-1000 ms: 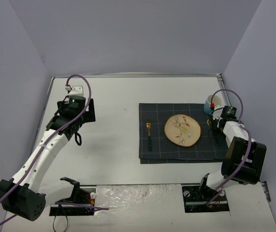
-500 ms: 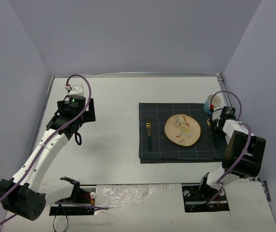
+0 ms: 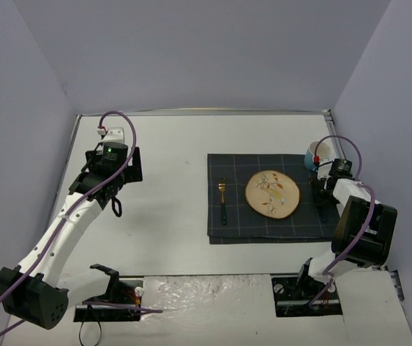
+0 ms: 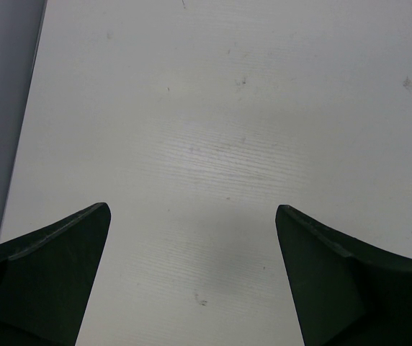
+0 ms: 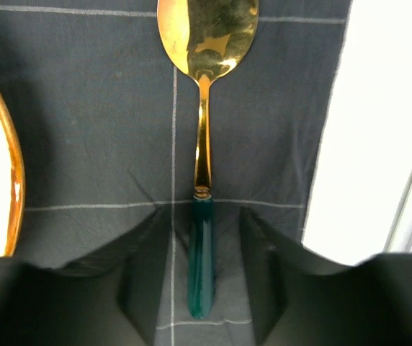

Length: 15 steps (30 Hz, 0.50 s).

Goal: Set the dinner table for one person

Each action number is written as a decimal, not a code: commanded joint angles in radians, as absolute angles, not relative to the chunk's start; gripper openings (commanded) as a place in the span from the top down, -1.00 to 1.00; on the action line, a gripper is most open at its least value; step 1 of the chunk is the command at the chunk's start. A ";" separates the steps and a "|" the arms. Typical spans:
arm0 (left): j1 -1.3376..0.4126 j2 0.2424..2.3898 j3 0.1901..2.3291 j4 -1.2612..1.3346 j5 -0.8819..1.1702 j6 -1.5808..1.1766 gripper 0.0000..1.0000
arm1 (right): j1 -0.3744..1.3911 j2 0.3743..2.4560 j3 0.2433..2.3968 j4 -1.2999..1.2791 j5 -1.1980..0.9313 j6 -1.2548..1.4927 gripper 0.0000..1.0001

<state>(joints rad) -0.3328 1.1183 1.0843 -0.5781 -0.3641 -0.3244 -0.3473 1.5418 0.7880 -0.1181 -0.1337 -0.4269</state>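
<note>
Pointing bowl-first away from parted right jaws flanking handle, spoon [image 5: 203, 144] on placemat [image 5: 83, 144], left jaws open

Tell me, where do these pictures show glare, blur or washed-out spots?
Right wrist view: the gold metal spoon with a green handle gleams with reflections in its bowl; the large white rectangular tabletop at the right is washed out. Left wrist view: even light, fine scuffs on the tabletop sharp, the black fingers dark and featureless. Top external view: soft, even light, faint shadows.

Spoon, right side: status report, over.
Left fingers open, over the table. Right fingers open, straddling the spoon handle. Spoon flat on placemat, right of plate. Nothing in the way.
</note>
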 commanded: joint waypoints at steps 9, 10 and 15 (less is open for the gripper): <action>-0.333 1.084 1.137 -0.556 -0.373 -0.310 -0.94 | -0.348 1.220 0.937 -0.104 -0.143 -0.280 -0.35; -0.333 1.084 1.137 -0.558 -0.374 -0.311 -0.94 | -0.345 1.191 0.955 -0.100 -0.145 -0.265 -0.37; -0.331 1.089 1.147 -0.564 -0.356 -0.317 -0.94 | -0.270 1.004 1.015 -0.095 -0.064 -0.184 -0.53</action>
